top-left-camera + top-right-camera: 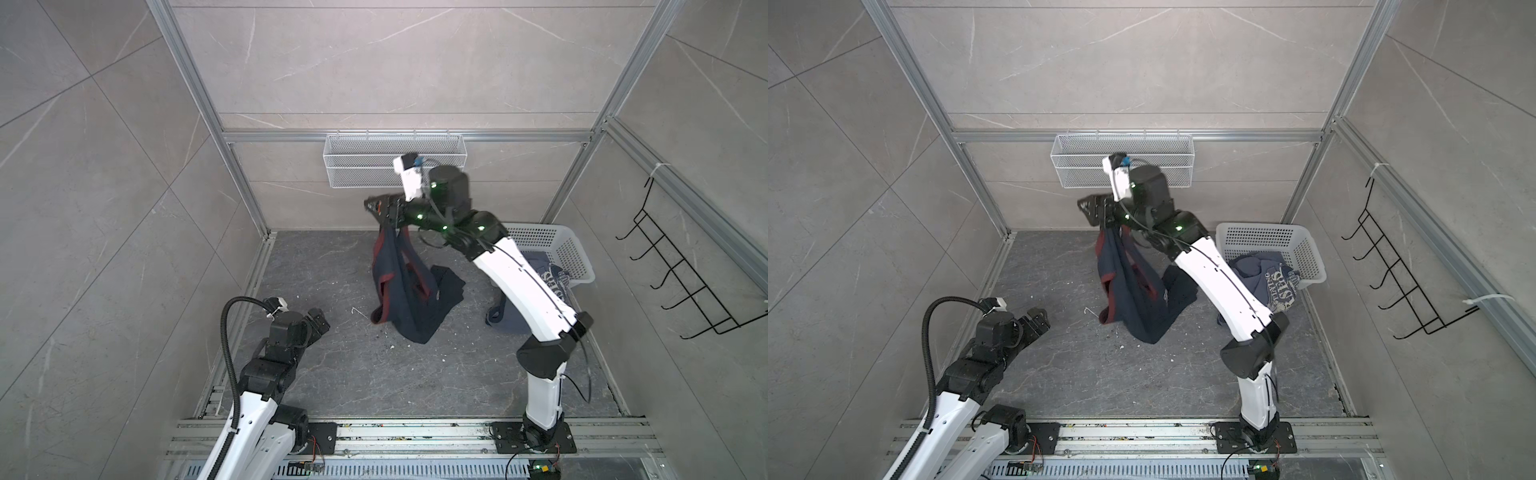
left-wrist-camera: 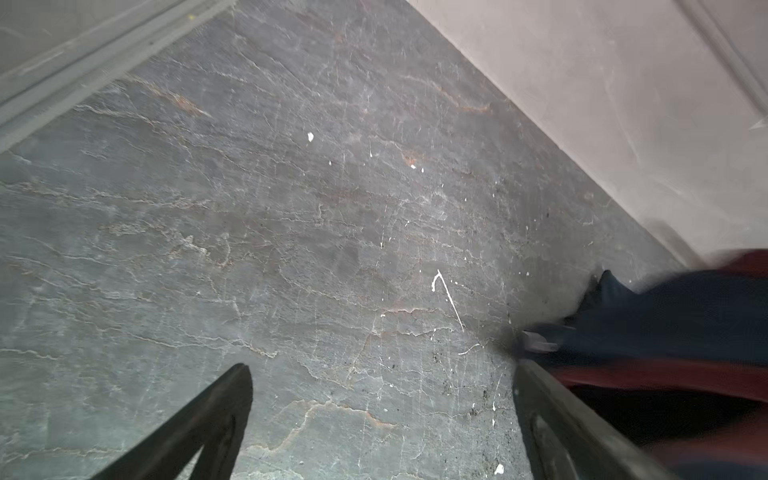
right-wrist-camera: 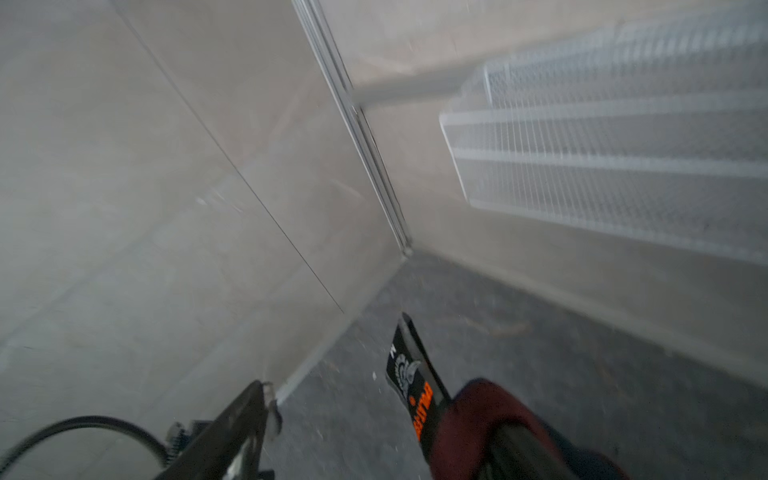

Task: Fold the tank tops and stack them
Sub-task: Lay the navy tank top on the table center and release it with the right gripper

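Observation:
The navy tank top [image 1: 409,291] [image 1: 1133,291] with maroon trim hangs from my raised right gripper [image 1: 374,205] [image 1: 1086,205], and its lower part is bunched on the dark floor. In the right wrist view the right gripper [image 3: 374,399] stands with jaws apart. The maroon trim [image 3: 478,415] is draped over one finger, beside a black label with orange letters. The slate-blue tank top [image 1: 552,276] [image 1: 1266,278] spills out of the white basket [image 1: 559,245] [image 1: 1266,227], partly behind the right arm. My left gripper [image 1: 320,322] [image 1: 1038,318] [image 2: 382,368] is open and empty, low at the left, with the navy tank top [image 2: 665,316] just beside one finger.
A white wire mesh basket [image 1: 374,162] [image 3: 602,145] hangs on the back wall right behind the right gripper. A black wire hook rack [image 1: 685,282] is on the right wall. Small white scraps [image 2: 446,291] lie on the floor.

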`<state>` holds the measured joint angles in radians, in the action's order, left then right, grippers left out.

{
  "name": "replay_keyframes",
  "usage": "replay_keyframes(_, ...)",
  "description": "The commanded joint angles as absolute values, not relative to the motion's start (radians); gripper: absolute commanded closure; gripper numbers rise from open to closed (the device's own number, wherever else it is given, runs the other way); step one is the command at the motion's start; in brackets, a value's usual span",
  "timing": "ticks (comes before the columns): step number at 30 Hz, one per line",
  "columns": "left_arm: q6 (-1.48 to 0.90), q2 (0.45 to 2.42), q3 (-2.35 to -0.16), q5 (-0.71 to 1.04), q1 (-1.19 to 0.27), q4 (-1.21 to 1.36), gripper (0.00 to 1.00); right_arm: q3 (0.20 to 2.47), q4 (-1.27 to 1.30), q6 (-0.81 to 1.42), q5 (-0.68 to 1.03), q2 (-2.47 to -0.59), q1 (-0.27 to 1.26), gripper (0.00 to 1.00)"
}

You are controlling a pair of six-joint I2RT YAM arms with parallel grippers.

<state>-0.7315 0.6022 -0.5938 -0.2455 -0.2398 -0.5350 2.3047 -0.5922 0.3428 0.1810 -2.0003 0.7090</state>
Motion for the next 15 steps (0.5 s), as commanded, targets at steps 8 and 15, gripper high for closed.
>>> replay_keyframes(8, -0.646, 0.838, -0.722, 0.051, -0.269, -0.508, 0.06, 1.763, -0.625, 0.354, -0.056, -1.757, 0.653, 0.14)
replay_keyframes(15, -0.637, 1.251, -0.976, 0.038, -0.579, -0.441, 0.07, 1.318, -0.609, 0.516, -0.075, -1.487, 0.496, 0.16)
